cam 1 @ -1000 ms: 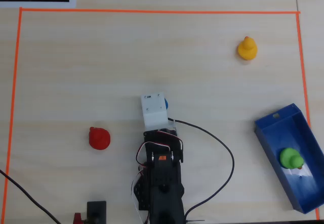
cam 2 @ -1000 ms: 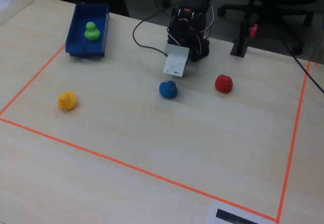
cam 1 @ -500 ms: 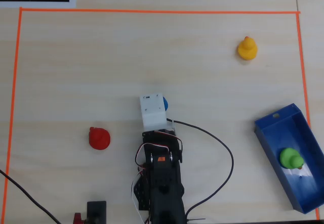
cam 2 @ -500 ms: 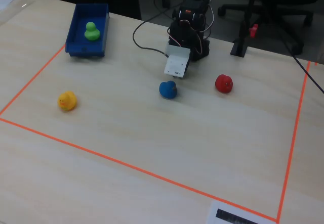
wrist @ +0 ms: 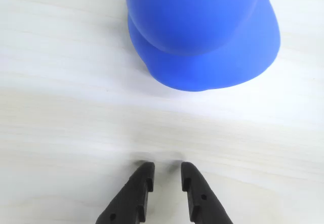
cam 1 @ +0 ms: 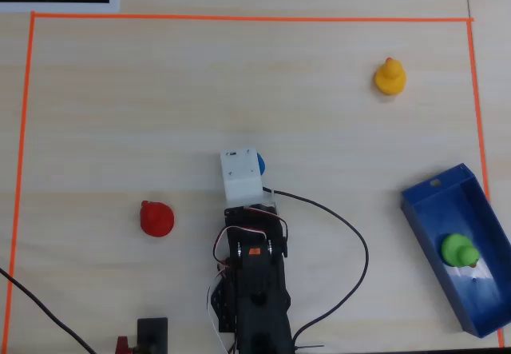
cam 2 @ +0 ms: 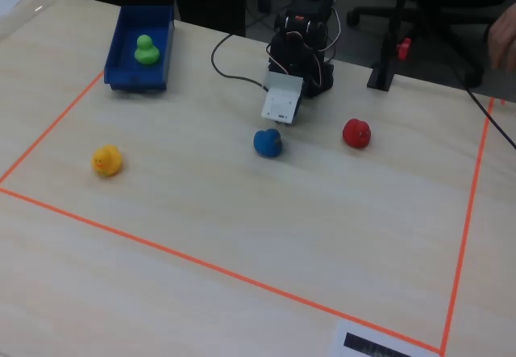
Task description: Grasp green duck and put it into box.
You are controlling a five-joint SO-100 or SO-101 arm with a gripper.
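I am logging the green duck point(cam 1: 459, 249) as sitting inside the box point(cam 1: 431, 210), upright, near the middle of the box; the fixed view confirms the green duck point(cam 2: 146, 49) is resting on the box point(cam 2: 121, 31) floor. Taking the box as my landmark, the yellow duck point(cam 1: 390, 77) is standing well apart from it on the desk point(cam 1: 160, 90), beyond the box's holed end in the overhead view. The arm point(cam 1: 251, 282) is sitting well apart from the box, folded low, with its white wrist block point(cam 1: 242, 176) reaching over the blue duck point(cam 2: 267, 142), which I am seeing only partly from above. The red duck point(cam 1: 156, 218) is lying farther still from the box, past the arm. In the wrist view I am finding the pincer point(wrist: 166, 172) nearly closed, its two dark fingertips point(wrist: 144, 176) standing a narrow gap apart, gripping nothing, hovering just short of the blue duck point(wrist: 202, 32) over bare wood. An orange tape line point(cam 1: 239, 18) is framing the working area, and the box is lying across one of its sides.
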